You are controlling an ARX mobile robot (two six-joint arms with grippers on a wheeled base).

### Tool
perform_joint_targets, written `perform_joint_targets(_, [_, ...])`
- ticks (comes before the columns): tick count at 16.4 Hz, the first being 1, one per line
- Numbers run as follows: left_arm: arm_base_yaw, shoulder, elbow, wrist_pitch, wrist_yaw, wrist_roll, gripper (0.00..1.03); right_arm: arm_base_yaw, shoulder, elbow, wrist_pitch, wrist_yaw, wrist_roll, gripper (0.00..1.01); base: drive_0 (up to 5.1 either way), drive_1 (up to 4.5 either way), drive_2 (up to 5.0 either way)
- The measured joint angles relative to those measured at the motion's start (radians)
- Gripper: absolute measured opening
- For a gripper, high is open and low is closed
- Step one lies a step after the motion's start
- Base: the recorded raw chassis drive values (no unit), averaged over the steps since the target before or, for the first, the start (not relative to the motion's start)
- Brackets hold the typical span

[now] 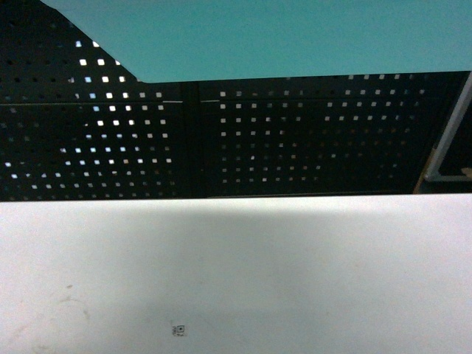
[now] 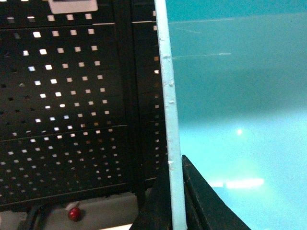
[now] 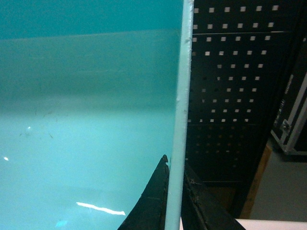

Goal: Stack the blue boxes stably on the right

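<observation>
Turquoise tub [image 1: 251, 37] up high, smooth glossy walls, pale rim; left gripper [image 2: 176, 201] and right gripper [image 3: 173, 201] each pinch a rim edge.

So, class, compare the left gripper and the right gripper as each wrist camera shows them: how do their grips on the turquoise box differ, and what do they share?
The left gripper clamps a rim with the turquoise box interior to the rim's right; the right gripper has the interior to the rim's left.
Behind the left gripper are black pegboard and a red knob; beside the right gripper a case also shows.
Shared: both dark finger pairs straddle a pale rim, shut on it.
</observation>
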Motion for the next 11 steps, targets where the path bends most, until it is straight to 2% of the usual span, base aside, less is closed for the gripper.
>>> perform_joint_targets(11, [-0.004, 0.0, 0.0, 0.001, -0.002, 0.007, 0.02, -0.001, 0.0, 0.0, 0.0, 0.0, 0.0, 0.07, -1.7, -1.68, -1.7])
